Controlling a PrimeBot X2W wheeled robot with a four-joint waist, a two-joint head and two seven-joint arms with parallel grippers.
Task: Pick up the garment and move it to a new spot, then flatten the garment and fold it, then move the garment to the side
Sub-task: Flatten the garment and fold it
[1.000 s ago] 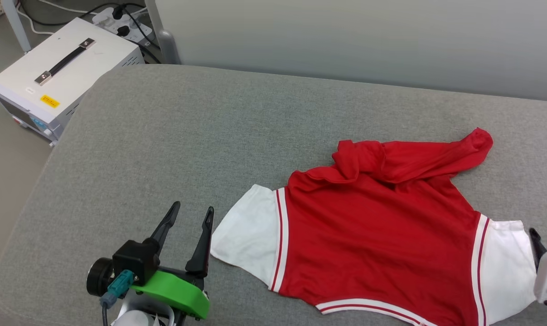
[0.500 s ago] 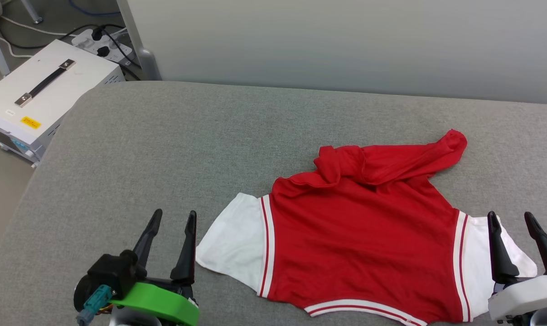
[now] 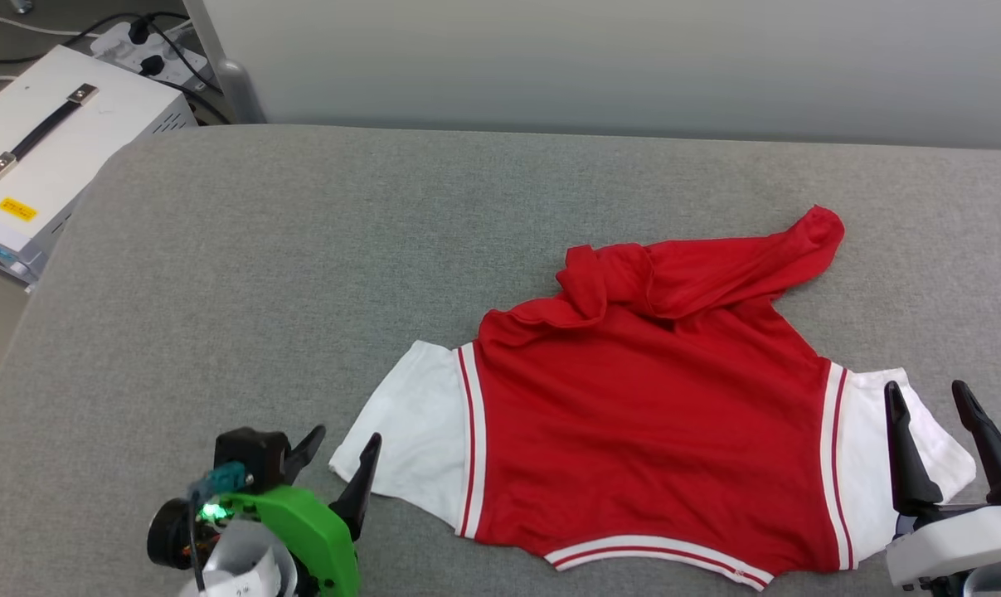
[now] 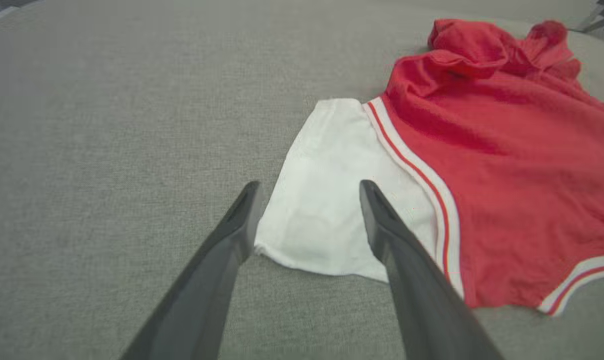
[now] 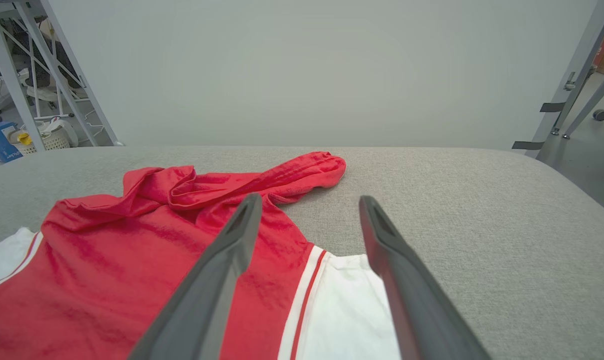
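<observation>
While both stand spread and empty, the left claw (image 3: 347,444) should pinch the white sleeve edge at its tips, the garment (image 3: 649,431) lying flat between, and the right claw (image 3: 925,398) the sleeve beneath its fingers. The upturned red side bears no lettering; the yellow label (image 3: 17,209) far beyond the left claw is unreadable.

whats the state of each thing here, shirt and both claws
garment: lying unfolded on the grey cushion, sleeves spread, far edge bunched up
left claw: open, empty, at the end of one white sleeve
right claw: open, empty, above the other white sleeve
power strip: plugs in its sockets
</observation>
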